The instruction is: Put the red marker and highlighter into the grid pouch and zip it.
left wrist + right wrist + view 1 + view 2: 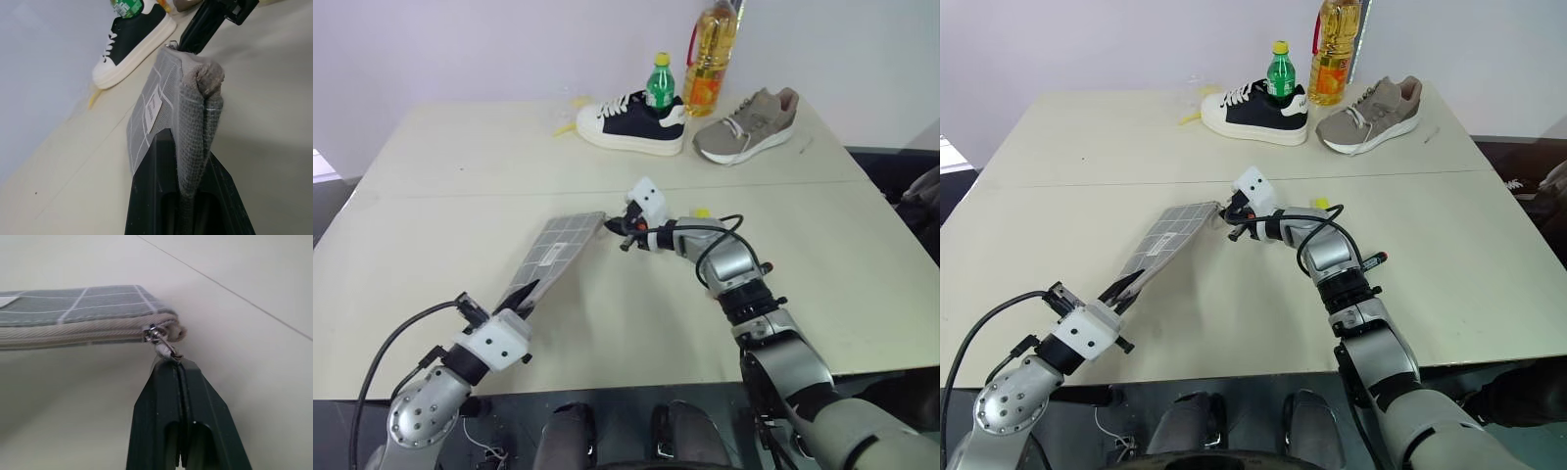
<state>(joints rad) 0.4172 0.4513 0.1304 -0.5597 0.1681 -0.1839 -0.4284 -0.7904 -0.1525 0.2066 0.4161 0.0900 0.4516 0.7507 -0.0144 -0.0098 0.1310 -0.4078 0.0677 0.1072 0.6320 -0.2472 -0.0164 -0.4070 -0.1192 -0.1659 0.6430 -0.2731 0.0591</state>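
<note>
L gripper [522, 297], nearest the cam, is clamped on the near end of the pouch [553, 257]; in the L wrist view both fingers [155, 196] squeeze the bunched grey fabric between them. Pouch is lifted off the table [431, 245] at that end and slopes away toward table centre, grid side w/ white label up.

R gripper [617, 230] sits at the pouch's far end, arm reaching in from the right. R wrist view: fingers [161, 401] pressed tight together, pinching the zip pull [164, 346] right at the pouch corner. Zip slider is at that end; the edge seen there looks closed.

Highlighter [702, 211]: a bit of yellow shows on the table just behind the R forearm, mostly hidden by it. Red marker: a small red bit shows at the R wrist [766, 265]; can't tell if that's it.

Far edge of table: white/black shoe [631, 124], tan shoe [746, 127], green bottle [660, 81] just behind the white shoe, oil bottle [712, 54] between the two shoes, further back. Yellow scrap [566, 125] beside the white shoe's toe.
</note>
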